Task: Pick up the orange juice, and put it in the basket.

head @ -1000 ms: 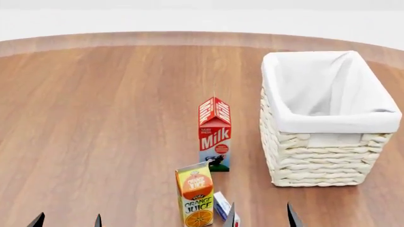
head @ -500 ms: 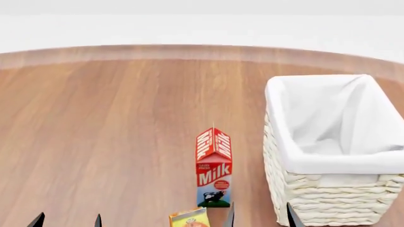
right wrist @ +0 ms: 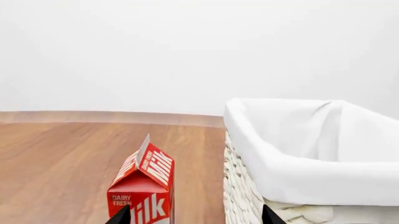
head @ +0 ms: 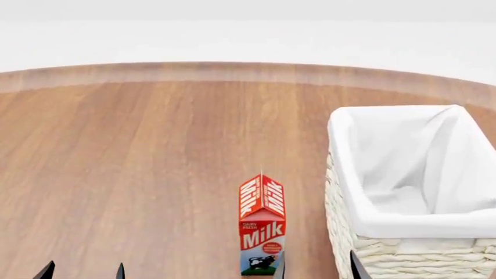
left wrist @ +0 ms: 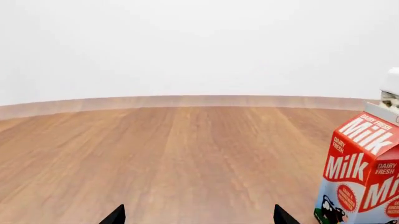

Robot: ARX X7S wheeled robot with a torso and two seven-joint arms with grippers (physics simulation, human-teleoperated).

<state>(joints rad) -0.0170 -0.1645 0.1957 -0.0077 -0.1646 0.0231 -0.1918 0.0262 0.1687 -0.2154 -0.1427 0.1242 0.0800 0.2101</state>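
The orange juice is out of view in every view. The basket (head: 403, 224), cream wicker with a white cloth lining, stands at the right of the head view and holds nothing I can see; the right wrist view shows the basket (right wrist: 299, 182) close ahead. My left gripper (head: 83, 273) is open at the bottom left edge, only its dark fingertips showing. My right gripper (head: 317, 270) is open at the bottom edge, its tips between the milk carton and the basket's near corner. In the wrist views, the left gripper (left wrist: 197, 218) and the right gripper (right wrist: 196, 218) both have nothing between their tips.
A red-and-white milk carton (head: 262, 232) stands upright just left of the basket, close in front of my right gripper. The milk carton (right wrist: 143, 186) appears in the right wrist view and the milk carton (left wrist: 361, 172) in the left wrist view. The round wooden table (head: 139, 163) stretches to the far edge.
The head view has tilted upward: the basket and milk carton slid down the picture, and the orange juice and a small box beside it dropped out at the bottom. The gripper tips hold their places.
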